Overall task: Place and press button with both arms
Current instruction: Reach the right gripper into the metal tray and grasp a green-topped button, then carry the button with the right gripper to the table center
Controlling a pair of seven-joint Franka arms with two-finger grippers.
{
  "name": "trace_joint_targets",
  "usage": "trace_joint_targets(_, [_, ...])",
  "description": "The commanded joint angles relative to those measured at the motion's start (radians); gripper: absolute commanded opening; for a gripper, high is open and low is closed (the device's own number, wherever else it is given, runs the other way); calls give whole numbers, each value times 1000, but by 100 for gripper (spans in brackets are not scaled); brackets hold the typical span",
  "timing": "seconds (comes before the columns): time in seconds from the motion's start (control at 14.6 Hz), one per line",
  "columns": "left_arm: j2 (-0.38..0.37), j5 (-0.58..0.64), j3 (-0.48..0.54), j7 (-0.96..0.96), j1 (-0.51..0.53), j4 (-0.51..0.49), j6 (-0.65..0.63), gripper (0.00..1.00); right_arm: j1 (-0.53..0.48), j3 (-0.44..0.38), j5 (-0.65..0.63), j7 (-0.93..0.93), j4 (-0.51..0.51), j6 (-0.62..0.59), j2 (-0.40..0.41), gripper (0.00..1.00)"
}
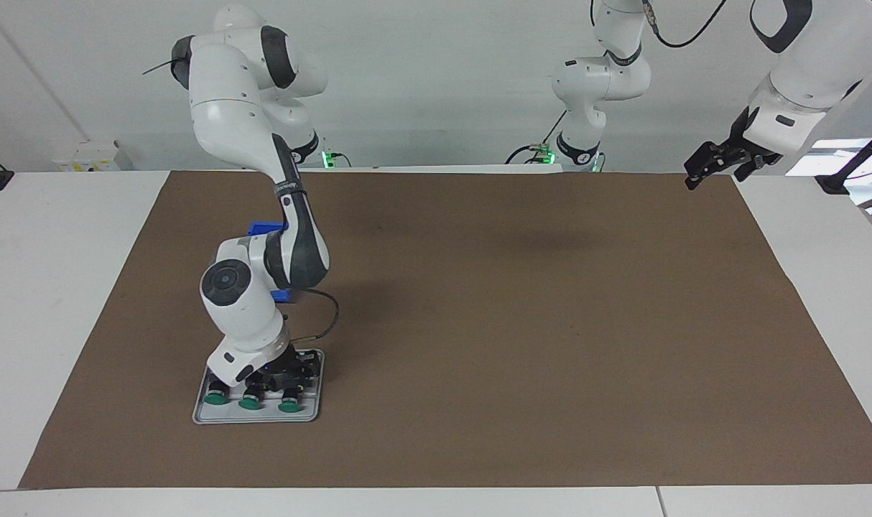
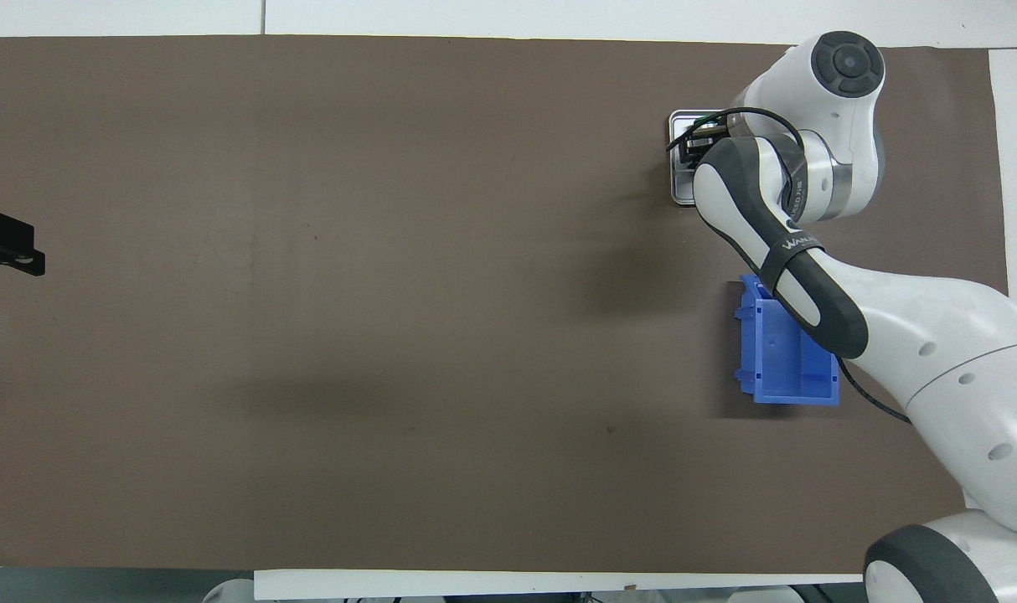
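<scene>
1. Right tool (image 1: 278, 373) low over tray (image 1: 213, 415) near counter's edge farthest from robots, right arm's end; 3 buttons (image 1: 250, 402) on it. Finger gap: cannot tell.
2. Left tool (image 1: 723, 161) waits, wide open, empty.
3. Risk: neighbours crowd (tight row), a closing grip may topple one.

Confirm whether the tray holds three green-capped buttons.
Yes: in the facing view three green caps sit in a row on the grey tray, the middle button between the other two.

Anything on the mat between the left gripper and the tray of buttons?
No. In the facing view, only bare brown mat lies between the raised left gripper and the tray, where the right gripper works.
</scene>
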Motion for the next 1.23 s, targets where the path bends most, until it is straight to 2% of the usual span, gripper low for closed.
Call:
trace_joint_targets(0.0, [-28,-7,7,-9,-15,-34,16,100,0,12,-7,0,-20,-5,-20,0])
trace_joint_targets(0.27, [-33,-7,7,-1,-14,-40,18,100,29,14,11,68,78,-166,-41,0])
trace_joint_targets(0.48, [-34,-7,7,-3,-15,-43,23,100,125,15,13,359,88,-279,-96,0])
trace_joint_targets(0.68, [-37,-7,7,-3,-14,-50,20,100,272,15,14,636,86,-342,-127,0])
trace_joint_targets(0.89, [-37,-7,7,-3,-14,-51,23,100,391,21,14,942,85,-345,-129,0])
trace_joint_targets(1.03, [-37,-7,7,-7,-14,-53,23,100,429,43,16,1053,83,-373,-132,0])
trace_joint_targets(1.16, [-42,-7,7,-3,-14,-54,21,100,466,43,24,1296,72,-372,-139,0])
